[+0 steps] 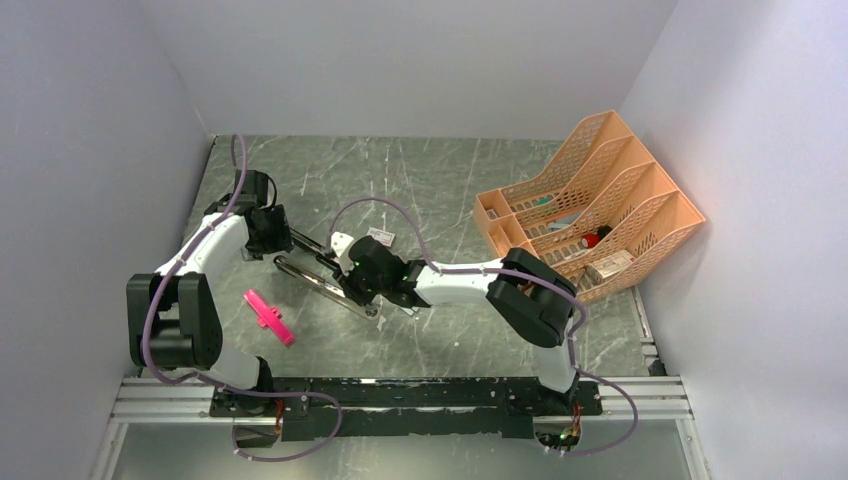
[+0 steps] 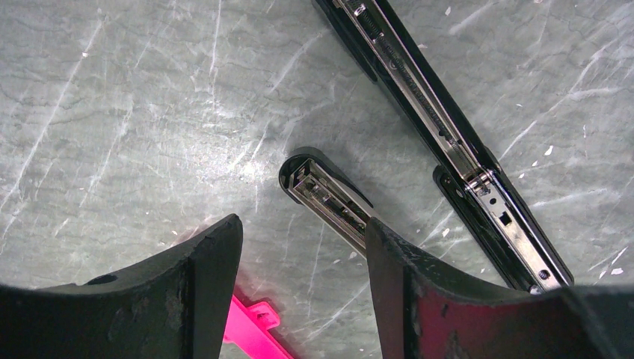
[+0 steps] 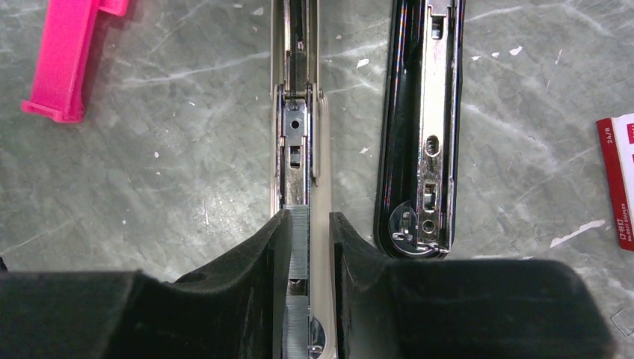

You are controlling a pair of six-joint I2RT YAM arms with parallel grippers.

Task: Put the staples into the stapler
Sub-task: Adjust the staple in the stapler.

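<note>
I saw the far half of the worktop lying open, room to pass. Centre was blocked: the stapler lay splayed flat with both arms meeting over it. A pink piece sat near-left, just beside the stapler, and a red-and-white box behind it. An orange file rack filled the far-right corner. Walls closed three sides.

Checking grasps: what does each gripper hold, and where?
Left gripper: nothing. Right gripper: staple strip between its fingers, flanked along its long sides; whether clamped cannot be told.
</note>
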